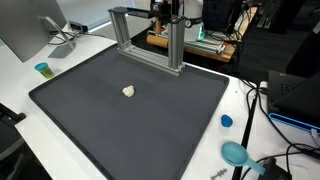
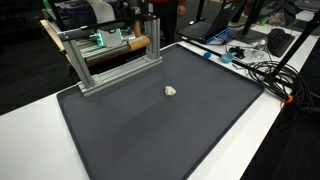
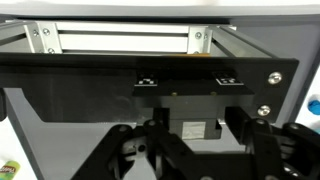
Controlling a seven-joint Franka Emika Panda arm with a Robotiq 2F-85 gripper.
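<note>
Close before the metal frame (image 3: 120,40) at the back of the bench (image 1: 70,55), my fingers (image 3: 262,150) hang spread and empty, and I'd best keep them level, clear of its rail.

The gripper (image 3: 195,150) is black plastic with a dull sheen. Just ahead of it, the frame (image 1: 178,45) is bare brushed metal (aluminium, by its look). Beyond the frame from it lie a matt, dark, finely grained mat (image 1: 150,125), a pale, rough, crumpled lump (image 1: 128,91), and the smooth white table (image 1: 85,45).
</note>
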